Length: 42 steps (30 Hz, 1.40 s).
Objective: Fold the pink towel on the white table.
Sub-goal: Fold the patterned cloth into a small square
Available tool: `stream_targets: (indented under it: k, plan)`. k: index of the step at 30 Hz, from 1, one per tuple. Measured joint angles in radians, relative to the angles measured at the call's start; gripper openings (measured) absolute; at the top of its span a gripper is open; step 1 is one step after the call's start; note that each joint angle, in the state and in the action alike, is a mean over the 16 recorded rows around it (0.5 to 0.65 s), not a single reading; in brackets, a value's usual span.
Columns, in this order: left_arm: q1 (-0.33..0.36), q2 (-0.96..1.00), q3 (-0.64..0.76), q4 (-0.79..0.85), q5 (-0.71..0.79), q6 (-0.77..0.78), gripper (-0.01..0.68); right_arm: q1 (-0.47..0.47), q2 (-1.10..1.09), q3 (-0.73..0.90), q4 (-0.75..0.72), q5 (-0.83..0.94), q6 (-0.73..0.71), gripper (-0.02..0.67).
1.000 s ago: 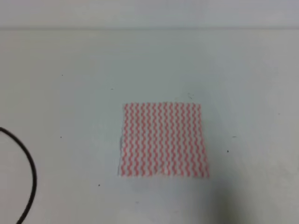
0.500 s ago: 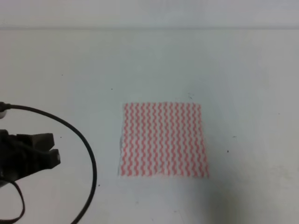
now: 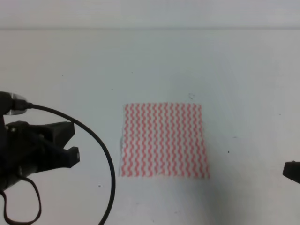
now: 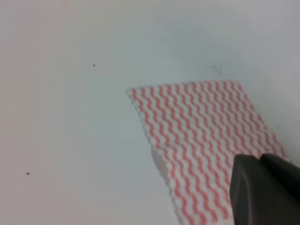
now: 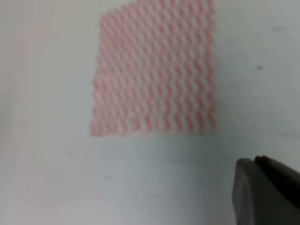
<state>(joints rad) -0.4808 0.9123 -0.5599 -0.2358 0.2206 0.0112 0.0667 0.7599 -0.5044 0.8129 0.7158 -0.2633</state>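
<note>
White table (image 3: 154, 56) is seen filling every view, its plain surface marked by a few small dark specks. Laid flat on it, a little right of the middle in the exterior high view, is the pink towel (image 3: 163, 140), a square cloth of pink-and-white wavy stripes, spread out in a single layer with no fold visible. At the left edge of that view the left gripper (image 3: 70, 143) is seen, black and bulky, pointed toward the towel but well apart from its left edge; its two fingertips are pressed together with nothing between them. A black cable (image 3: 101, 154) is looped from the arm across the table beside it. At the right edge only a small dark tip of the right gripper (image 3: 291, 171) is shown, apart from the towel; whether its claw is spread or pressed together cannot be told. In both wrist views the towel is seen ahead, untouched.
</note>
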Motion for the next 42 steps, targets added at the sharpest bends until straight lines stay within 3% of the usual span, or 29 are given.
stream_targets:
  k: [9, 17, 23, 42]
  plan:
    - [-0.002, -0.001, 0.0, 0.016, 0.029, -0.012, -0.005, 0.131, 0.094, -0.062, 0.14, -0.057, -0.097, -0.018]
    - [0.004, -0.001, 0.005, 0.059, 0.048, -0.06, -0.005, 0.34, 0.221, -0.107, 0.155, -0.176, -0.1, -0.018]
    - [0.03, -0.001, 0.035, 0.129, 0.054, -0.125, -0.004, 0.44, 0.316, -0.124, 0.142, -0.243, -0.098, -0.018]
    - [0.072, 0.0, 0.107, 0.208, 0.024, -0.189, -0.004, 0.466, 0.38, -0.172, 0.088, -0.328, -0.102, -0.018]
